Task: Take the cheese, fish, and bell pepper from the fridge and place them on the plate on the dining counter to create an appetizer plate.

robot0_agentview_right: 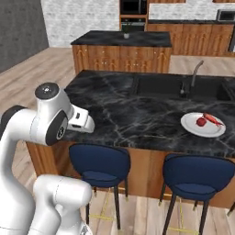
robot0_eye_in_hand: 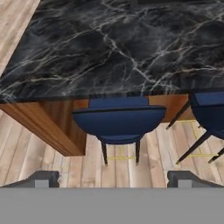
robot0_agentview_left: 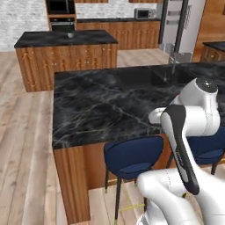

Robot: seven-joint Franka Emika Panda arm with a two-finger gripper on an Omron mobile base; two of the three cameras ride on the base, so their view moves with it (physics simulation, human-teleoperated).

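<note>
White plate [robot0_agentview_right: 193,126] with fish [robot0_agentview_right: 211,119] and bell pepper [robot0_agentview_right: 201,122], details blurred, pincer [robot0_eye_in_hand: 113,180] released, tips cropped.

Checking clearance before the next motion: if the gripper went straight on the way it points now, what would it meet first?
Probably the blue padded bar stool tucked under the black marble dining counter: it sits centred between the open jaws in the hand view. Depth is unclear, so the counter's front edge may come first.
</note>
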